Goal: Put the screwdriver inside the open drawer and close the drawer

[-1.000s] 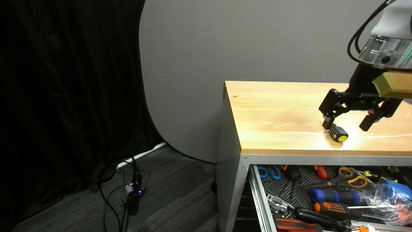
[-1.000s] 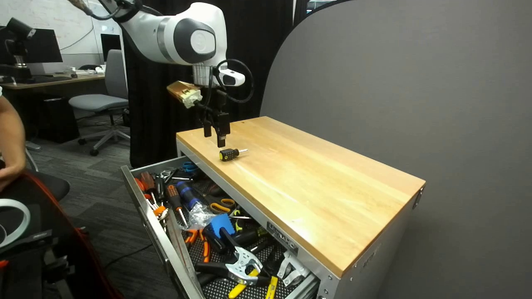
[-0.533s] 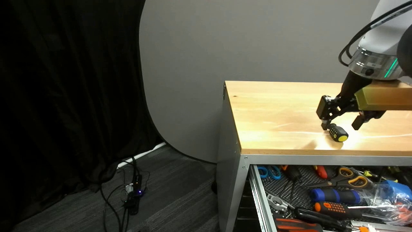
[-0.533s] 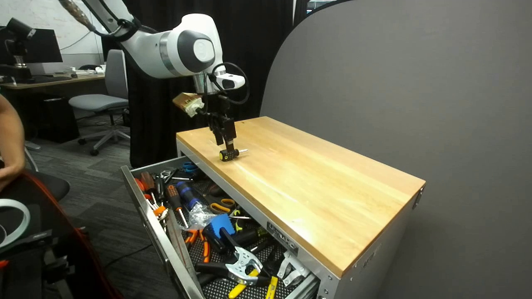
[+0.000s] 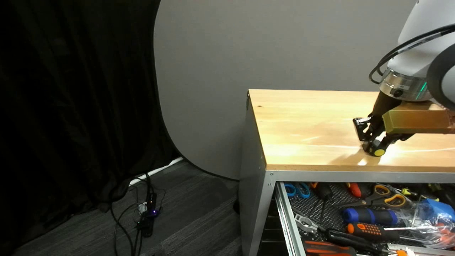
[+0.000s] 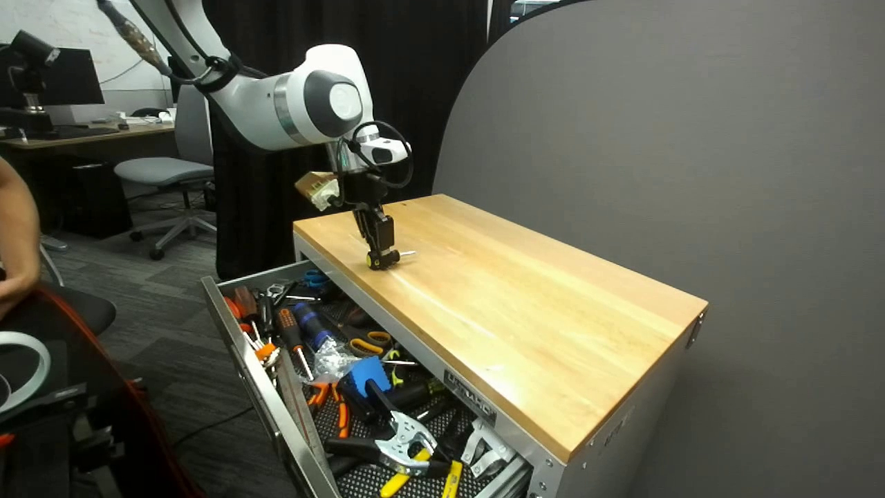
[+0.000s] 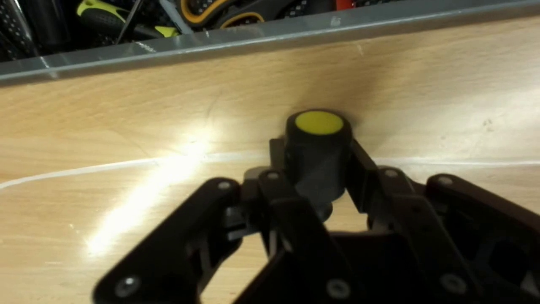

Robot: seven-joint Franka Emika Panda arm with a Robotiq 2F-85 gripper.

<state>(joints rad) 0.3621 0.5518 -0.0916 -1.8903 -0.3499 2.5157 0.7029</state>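
The stubby screwdriver (image 7: 319, 123) lies on its side on the wooden top near the front edge, its black handle's yellow end facing the drawer side. In the wrist view my gripper (image 7: 319, 162) has one finger pressed to each side of the handle, shut on it. Part of the handle is covered by the fingers. A short bright shaft of the screwdriver (image 6: 408, 253) pokes out beyond the gripper (image 6: 382, 256) in an exterior view. Below the top, the grey drawer (image 6: 257, 384) is pulled out, showing its light rim and the tools inside.
Several tools fill the drawer: scissors (image 5: 382, 197), an orange-dotted handle (image 5: 369, 230), a blue block (image 6: 368, 374) and a large clamp (image 6: 408, 443). The cabinet top (image 6: 498, 311) ends at a metal front edge (image 7: 236, 40) above the drawer. A person's arm (image 6: 17, 228) shows at the left edge of an exterior view.
My gripper has come down to the tabletop, and its fingers have drawn together from wide apart onto the screwdriver's handle. The screwdriver has shifted and turned slightly. The drawer has not moved.
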